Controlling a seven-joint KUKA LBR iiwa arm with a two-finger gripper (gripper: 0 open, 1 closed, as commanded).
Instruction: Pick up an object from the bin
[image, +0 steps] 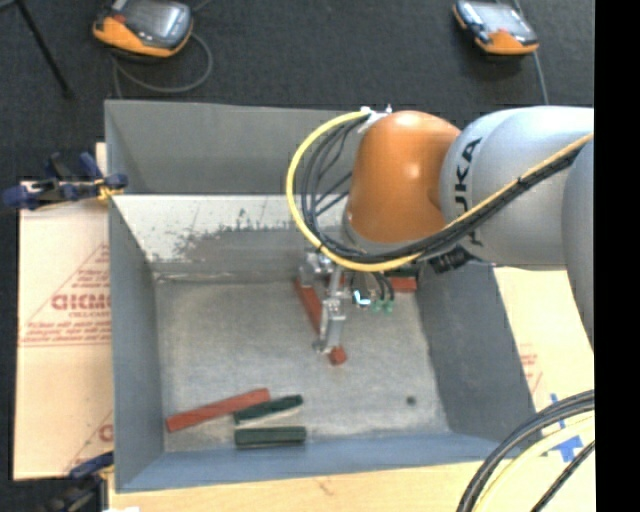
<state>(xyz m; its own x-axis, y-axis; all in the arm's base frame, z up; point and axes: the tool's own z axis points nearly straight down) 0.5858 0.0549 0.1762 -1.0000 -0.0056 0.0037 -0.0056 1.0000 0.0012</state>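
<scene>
The gripper (329, 343) hangs low over the middle of the grey metal bin (130, 330), its tip right at a small red block (339, 356) (a stubby, matte chunk) lying on the scuffed floor. How far open the gripper is, or whether it has hold of anything, I cannot tell. A flat red strip (307, 298) lies just behind it. By the near wall lie a long red stick (205, 413), a dark green pen (270, 407) and a dark bar (270, 436).

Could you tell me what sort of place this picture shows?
Most likely a robotics lab's grasping station: a KUKA arm has its gripper down in a grey metal bin of loose things, such as a red stick and a dark green bar.
</scene>
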